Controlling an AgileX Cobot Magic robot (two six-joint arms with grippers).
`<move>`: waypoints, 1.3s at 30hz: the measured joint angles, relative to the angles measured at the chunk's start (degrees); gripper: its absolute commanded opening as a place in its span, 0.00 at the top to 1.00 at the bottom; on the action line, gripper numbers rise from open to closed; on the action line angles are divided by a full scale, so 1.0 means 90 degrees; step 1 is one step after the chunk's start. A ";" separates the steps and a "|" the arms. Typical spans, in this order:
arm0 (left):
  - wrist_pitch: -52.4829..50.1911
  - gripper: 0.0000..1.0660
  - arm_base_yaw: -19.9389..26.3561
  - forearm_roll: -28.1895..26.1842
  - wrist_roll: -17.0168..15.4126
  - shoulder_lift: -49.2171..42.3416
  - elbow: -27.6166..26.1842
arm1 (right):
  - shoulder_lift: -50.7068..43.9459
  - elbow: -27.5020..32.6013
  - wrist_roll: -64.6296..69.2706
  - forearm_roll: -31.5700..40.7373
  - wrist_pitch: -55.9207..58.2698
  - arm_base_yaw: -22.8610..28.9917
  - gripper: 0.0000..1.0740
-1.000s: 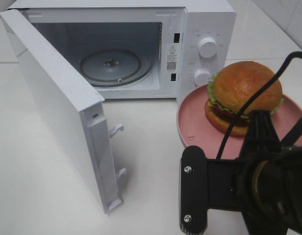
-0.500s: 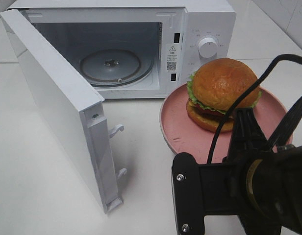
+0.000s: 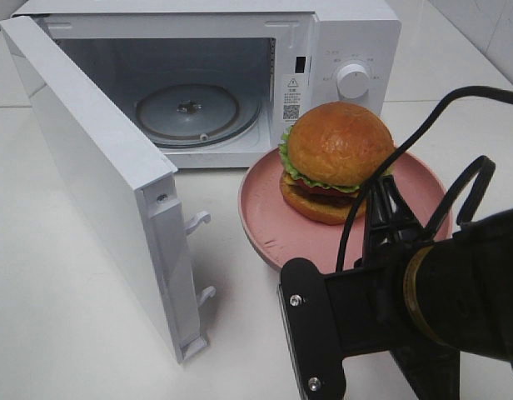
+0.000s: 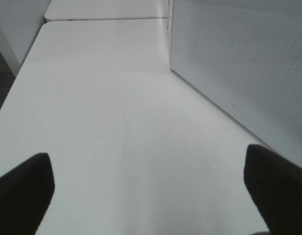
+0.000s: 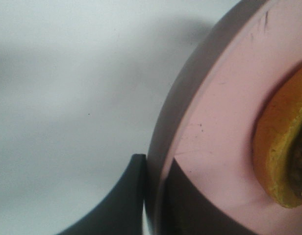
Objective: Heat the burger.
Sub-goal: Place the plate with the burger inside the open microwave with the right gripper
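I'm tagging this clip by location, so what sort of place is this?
Likely a mock kitchen counter: a plain white tabletop, a boxy white microwave oven with its door open, and a golden-bunned burger on a round pink plate.

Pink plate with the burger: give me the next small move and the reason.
Probably move the plate left, toward the microwave's opening. The right gripper pinches its rim, the burger sits on it, the door stands open, the glass turntable is bare, and the plate is right of the cavity.
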 measured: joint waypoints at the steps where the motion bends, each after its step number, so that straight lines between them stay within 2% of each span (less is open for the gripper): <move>1: 0.0000 0.08 0.0000 0.0000 0.0000 0.0000 0.0000 | 0.0000 0.0000 0.0000 0.0000 0.0000 0.0000 1.00; 14: 0.0000 0.08 0.0000 0.0000 0.0000 0.0000 0.0000 | 0.0000 0.0000 -0.1649 -0.0019 -0.1089 -0.0879 1.00; 19: 0.0000 0.08 0.0000 0.0000 0.0000 0.0000 0.0000 | 0.0000 0.0000 -0.2222 -0.0051 -0.1560 -0.1318 1.00; 21: 0.0000 0.08 0.0000 0.0000 0.0000 0.0000 0.0000 | 0.0000 0.0000 -0.2750 -0.0051 -0.1897 -0.1681 1.00; 25: 0.0000 0.08 0.0000 0.0000 0.0000 0.0000 0.0000 | 0.0000 0.0006 -0.3151 -0.0038 -0.2254 -0.1929 1.00; 29: 0.0000 0.08 0.0000 0.0000 0.0000 0.0000 0.0000 | 0.0000 0.0006 -0.4030 0.0407 -0.2629 -0.2317 1.00; 32: 0.0000 0.08 0.0000 0.0000 0.0000 0.0000 0.0000 | 0.0000 0.0006 -0.4278 0.0516 -0.2648 -0.2381 1.00; 34: 0.0000 0.08 0.0000 0.0000 0.0000 0.0000 0.0000 | 0.0000 0.0006 -0.5271 0.1184 -0.2642 -0.2712 1.00; 37: 0.0000 0.08 0.0000 0.0000 0.0000 0.0000 0.0000 | 0.0000 0.0006 -0.5481 0.1394 -0.2642 -0.2776 1.00; 39: 0.0000 0.08 0.0000 0.0000 0.0000 0.0000 0.0000 | 0.0000 0.0006 -0.6551 0.2126 -0.2680 -0.3030 1.00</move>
